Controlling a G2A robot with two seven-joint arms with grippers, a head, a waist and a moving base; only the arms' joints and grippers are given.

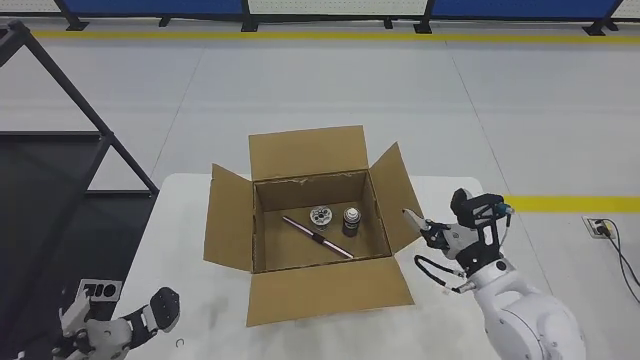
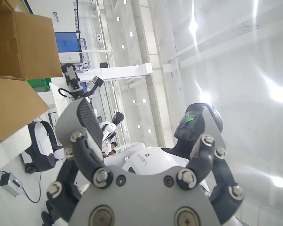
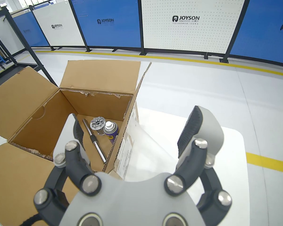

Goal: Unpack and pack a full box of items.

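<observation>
Three items, a metal rod (image 1: 317,237), a round metal part (image 1: 321,215) and a spray can (image 1: 352,220), lie in the open cardboard box (image 1: 310,192). The box stands in the middle of the white table (image 1: 185,260) with all four flaps folded outward. The rod lies slantwise across the box floor. The round part and the upright can sit side by side near the far wall, the can toward the right. The right gripper (image 3: 135,116) hangs near the table's right edge, just beside the box's right flap (image 1: 395,195), its fingers (image 3: 202,128) spread wide and holding nothing. The left gripper (image 2: 139,106) sits at the table's near left corner, well apart from the box, tilted up toward the ceiling (image 2: 226,48), likewise parted and empty.
</observation>
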